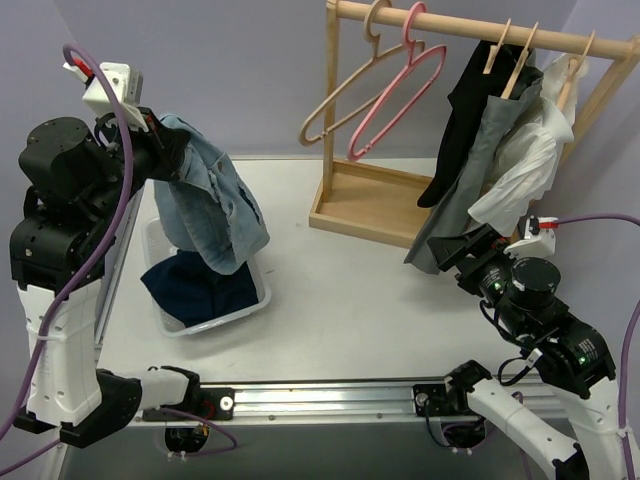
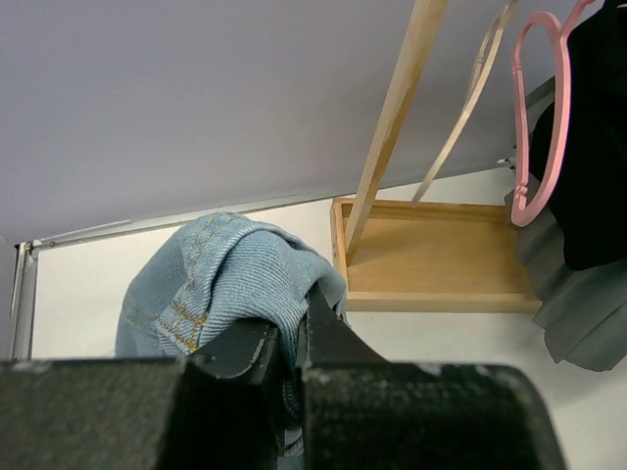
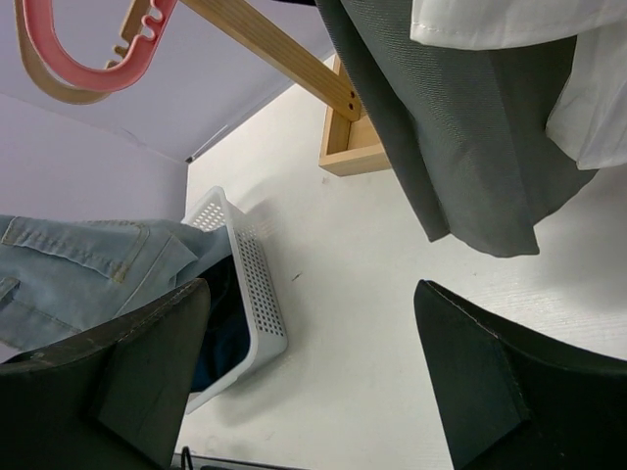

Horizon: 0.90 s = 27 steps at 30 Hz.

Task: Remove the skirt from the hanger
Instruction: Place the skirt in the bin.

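Note:
The long grey skirt (image 1: 468,195) hangs from a pale wood hanger (image 1: 512,68) on the rack's rail at the right, between a black garment and a white blouse. Its hem (image 3: 470,147) hangs above and just beyond my right gripper (image 3: 312,294). That gripper (image 1: 452,250) is open and empty, close beside the hem and apart from it. At the far left my left gripper (image 1: 160,140) is raised and shut on a light-blue denim garment (image 2: 230,284), which drapes down over the basket.
A white perforated basket (image 1: 255,300) with dark cloth stands on the table's left. The wooden rack (image 1: 360,205) holds an empty wood hanger (image 1: 345,95) and a pink hanger (image 1: 395,95). The white blouse (image 1: 530,160) hangs right of the skirt.

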Tool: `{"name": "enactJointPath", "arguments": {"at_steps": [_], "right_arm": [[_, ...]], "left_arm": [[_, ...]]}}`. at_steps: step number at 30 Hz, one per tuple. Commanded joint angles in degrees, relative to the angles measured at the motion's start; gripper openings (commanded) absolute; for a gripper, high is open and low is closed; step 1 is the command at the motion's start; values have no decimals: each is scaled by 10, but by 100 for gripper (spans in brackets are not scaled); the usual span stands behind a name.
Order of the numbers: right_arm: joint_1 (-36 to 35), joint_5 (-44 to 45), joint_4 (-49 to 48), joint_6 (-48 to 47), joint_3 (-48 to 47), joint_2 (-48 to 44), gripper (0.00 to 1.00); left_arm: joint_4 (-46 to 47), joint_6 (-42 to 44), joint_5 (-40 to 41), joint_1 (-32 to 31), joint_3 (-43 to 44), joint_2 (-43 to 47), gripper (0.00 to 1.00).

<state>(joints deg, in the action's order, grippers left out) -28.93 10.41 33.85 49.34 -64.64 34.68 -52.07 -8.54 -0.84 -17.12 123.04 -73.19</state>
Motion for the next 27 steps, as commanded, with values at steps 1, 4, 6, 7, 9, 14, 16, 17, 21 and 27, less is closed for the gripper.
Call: {"name": "enactJointPath", "arguments": {"at_steps": [1, 4, 6, 7, 9, 14, 16, 17, 21, 27], "right_arm": [[-3, -6, -25, -12, 3, 6, 81], [-3, -6, -21, -11, 0, 0, 81], [-3, -6, -15, -12, -2, -2, 81], [-3, -5, -13, -13, -4, -4, 81], [-3, -3, -7, -14, -7, -6, 81], [-3, -11, -17, -12, -1, -17, 81], [-3, -20, -19, -12, 0, -17, 81], [-3, -23, -19, -14, 0, -16, 81], [-3, -32, -16, -19, -6, -9, 81], [-4, -33, -4, -36, -61, 34, 81]], "left_arm": [[27, 14, 3, 4, -3, 23, 2], [36, 13, 33, 4, -85, 49, 2], [54, -2, 56, 9, -139, 75, 2], [58, -10, 65, 11, -165, 81, 2], [55, -34, 98, 28, -229, 85, 2], [36, -102, 64, 122, -367, 82, 2], [31, -132, 60, 161, -405, 82, 2], [24, -160, 51, 169, -422, 80, 2], [36, -199, -3, 189, -521, 57, 2], [111, -264, -108, 206, -667, 54, 2]]}}
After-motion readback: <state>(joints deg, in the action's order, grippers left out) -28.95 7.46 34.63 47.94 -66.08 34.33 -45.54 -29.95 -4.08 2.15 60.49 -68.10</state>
